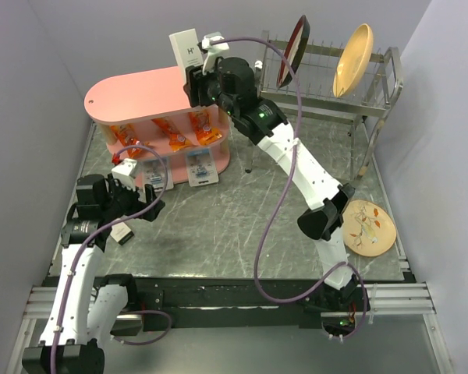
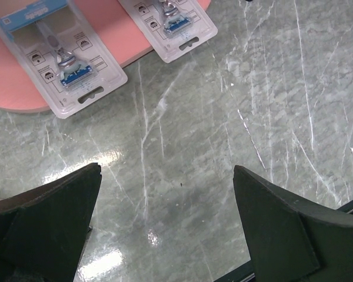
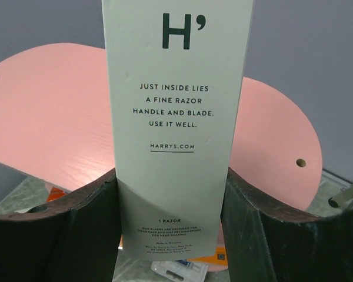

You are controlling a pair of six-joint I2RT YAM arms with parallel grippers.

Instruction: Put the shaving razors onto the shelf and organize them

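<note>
The right claw (image 1: 196, 78) was clamped on a tall white card box (image 1: 184, 47) printed with a dark "H'" and a line saying a razor lay inside. It held the box upright above the top oval board of the pink three-tier shelf (image 1: 132, 93) with wooden posts, and the box did not look set down yet. A flat clear blister-packed razor (image 2: 63, 61) with a blue card top and a second blister pack (image 2: 175, 23) lay side by side on the bottom board. Their lower ends poked past its rim over the grey marbled bench (image 2: 223, 117). The left claw (image 2: 166, 176) hung wide open and empty just in front of them.

Placing the box seemed the step in hand. Next it likely needed lowering squarely onto the top board, well in from the edge, before release, since a tall box may tip.
</note>
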